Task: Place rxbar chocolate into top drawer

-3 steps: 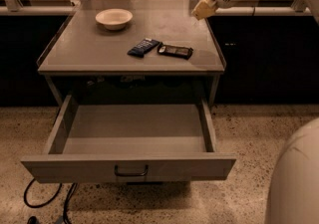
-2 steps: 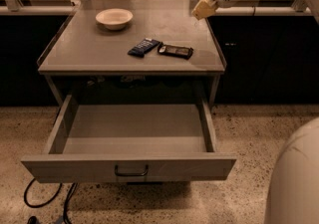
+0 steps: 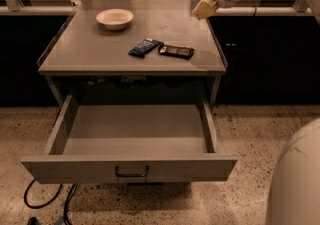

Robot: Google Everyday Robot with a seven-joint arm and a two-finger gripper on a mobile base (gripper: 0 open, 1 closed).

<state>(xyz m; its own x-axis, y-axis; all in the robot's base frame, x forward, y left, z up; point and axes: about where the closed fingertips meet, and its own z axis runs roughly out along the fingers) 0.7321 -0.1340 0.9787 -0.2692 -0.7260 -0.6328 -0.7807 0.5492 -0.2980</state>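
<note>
We see a grey table (image 3: 90, 54) w/ a raised rim along its sides & back. A pale bowl (image 3: 115, 19) sits upright near the back left. A dark blue wrapped bar (image 3: 144, 47) w/ white print lies flat approx. mid-table, at an angle. The gripper (image 3: 205, 8) hangs over the table's back right edge. Below we see speckled floor (image 3: 250, 134), w/ black cables (image 3: 25, 198) looping at bottom left. Dark cabinets (image 3: 260, 59) stand behind.
</note>
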